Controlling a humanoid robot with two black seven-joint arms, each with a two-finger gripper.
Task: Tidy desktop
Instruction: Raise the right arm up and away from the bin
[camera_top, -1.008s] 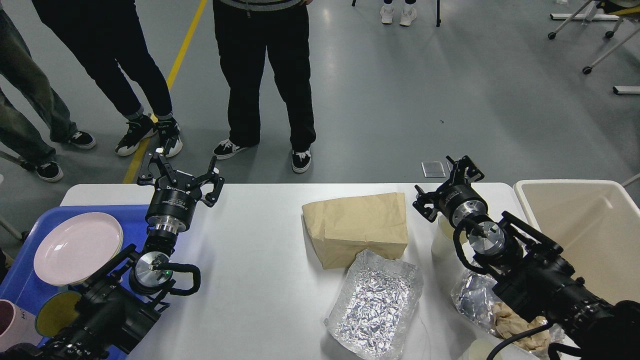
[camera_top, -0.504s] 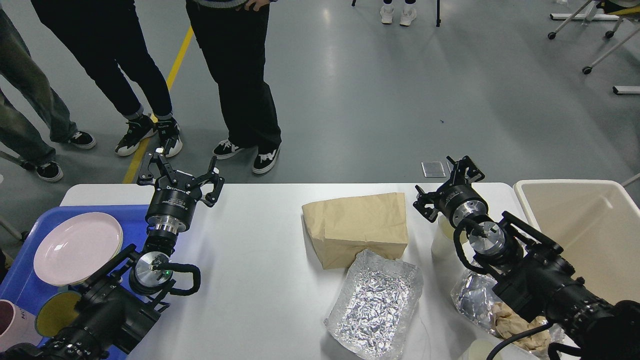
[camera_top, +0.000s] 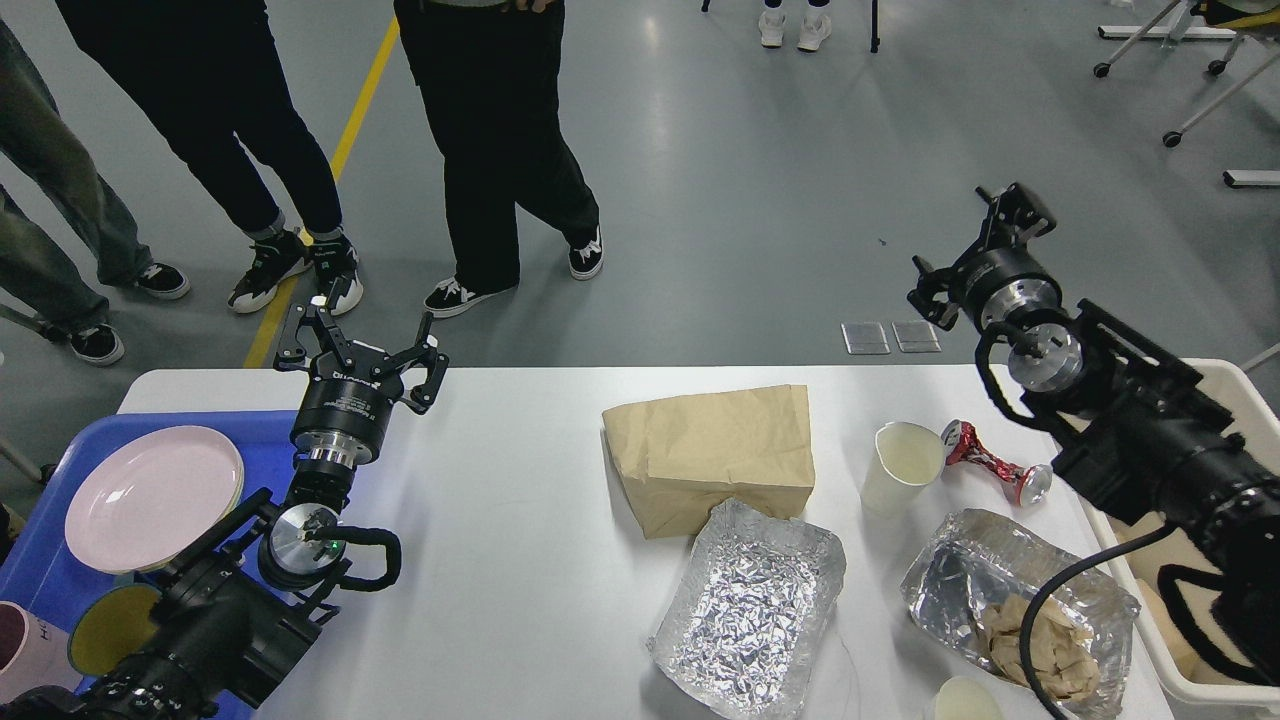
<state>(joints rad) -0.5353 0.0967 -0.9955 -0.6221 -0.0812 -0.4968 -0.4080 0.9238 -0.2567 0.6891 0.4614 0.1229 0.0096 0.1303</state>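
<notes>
Head view: the table (camera_top: 520, 470) spreads across the lower frame, bearing a brown paper bag (camera_top: 712, 455), two foil trays, a white cup (camera_top: 900, 466) and a crushed red can (camera_top: 990, 465). The left gripper (camera_top: 362, 352) hovers with jaws apart; the right gripper (camera_top: 975, 250) is raised — its jaws open too. Risk: its forearm descending could topple the cup — or roll the can off the edge.
</notes>
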